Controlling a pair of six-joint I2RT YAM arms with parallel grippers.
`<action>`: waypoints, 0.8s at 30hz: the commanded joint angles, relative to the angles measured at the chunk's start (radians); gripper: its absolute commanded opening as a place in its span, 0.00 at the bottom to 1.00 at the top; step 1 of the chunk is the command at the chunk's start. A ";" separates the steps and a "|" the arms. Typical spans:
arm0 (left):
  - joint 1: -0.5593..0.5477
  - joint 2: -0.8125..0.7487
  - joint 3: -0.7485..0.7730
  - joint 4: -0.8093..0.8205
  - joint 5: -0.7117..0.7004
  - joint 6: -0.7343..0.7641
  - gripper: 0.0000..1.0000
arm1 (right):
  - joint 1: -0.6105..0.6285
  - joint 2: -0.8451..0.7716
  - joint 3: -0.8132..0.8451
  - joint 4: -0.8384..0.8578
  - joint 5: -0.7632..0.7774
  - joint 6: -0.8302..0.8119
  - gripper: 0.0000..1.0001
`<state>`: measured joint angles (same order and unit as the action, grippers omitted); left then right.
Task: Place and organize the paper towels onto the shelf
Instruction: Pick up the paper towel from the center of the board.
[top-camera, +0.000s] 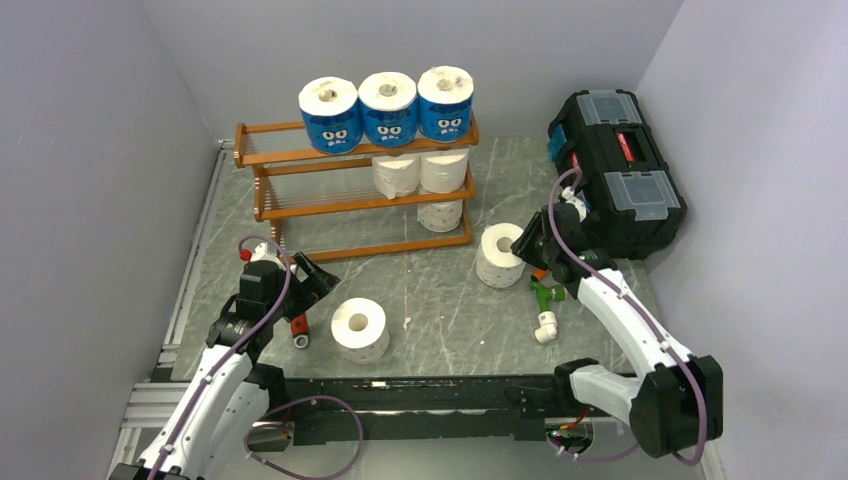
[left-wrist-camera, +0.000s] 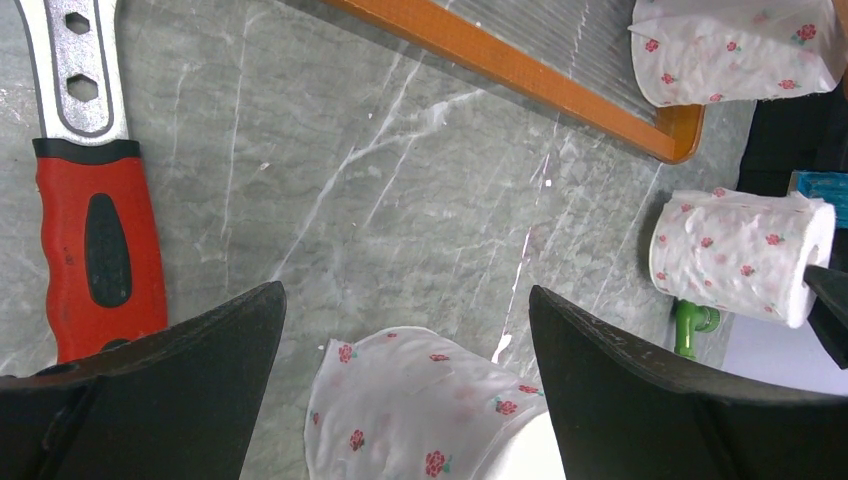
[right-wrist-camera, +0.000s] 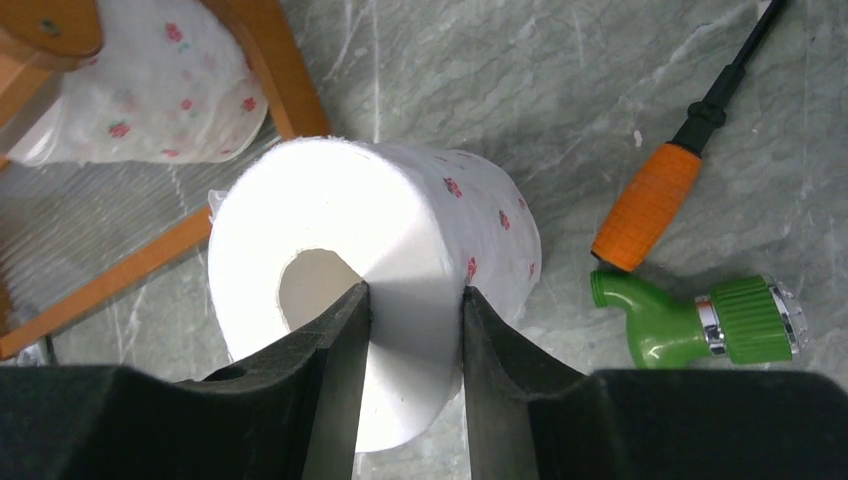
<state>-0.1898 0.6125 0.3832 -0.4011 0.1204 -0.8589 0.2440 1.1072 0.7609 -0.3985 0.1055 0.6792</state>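
The wooden shelf (top-camera: 330, 205) stands at the back left. Three blue-wrapped paper towels (top-camera: 388, 108) stand on its top tier, two white rolls (top-camera: 420, 173) on the middle tier and one (top-camera: 440, 215) on the bottom tier. My right gripper (right-wrist-camera: 415, 300) is shut on the wall of a white flowered roll (right-wrist-camera: 400, 220), one finger in its core and one outside; this roll (top-camera: 499, 255) is right of the shelf. My left gripper (left-wrist-camera: 407, 300) is open above the edge of another white roll (left-wrist-camera: 420, 410), which stands near the front (top-camera: 360, 330).
A red-handled wrench (left-wrist-camera: 95, 240) lies beneath my left gripper. A green nozzle (right-wrist-camera: 700, 325), an orange-handled screwdriver (right-wrist-camera: 648, 205) and a white fitting (top-camera: 545, 327) lie near the right arm. A black toolbox (top-camera: 615, 170) stands at the back right.
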 joint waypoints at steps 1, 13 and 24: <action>-0.003 -0.004 0.017 0.012 0.010 0.009 0.98 | 0.047 -0.072 0.048 -0.019 0.031 -0.002 0.33; -0.003 -0.011 -0.005 0.042 0.026 -0.011 0.97 | 0.374 -0.048 0.105 -0.066 0.089 0.011 0.31; -0.003 -0.036 0.012 0.000 0.016 0.002 0.97 | 0.502 0.114 0.150 0.013 0.085 0.020 0.31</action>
<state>-0.1898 0.5957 0.3813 -0.4042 0.1349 -0.8597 0.7246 1.1954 0.8337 -0.4698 0.1753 0.6918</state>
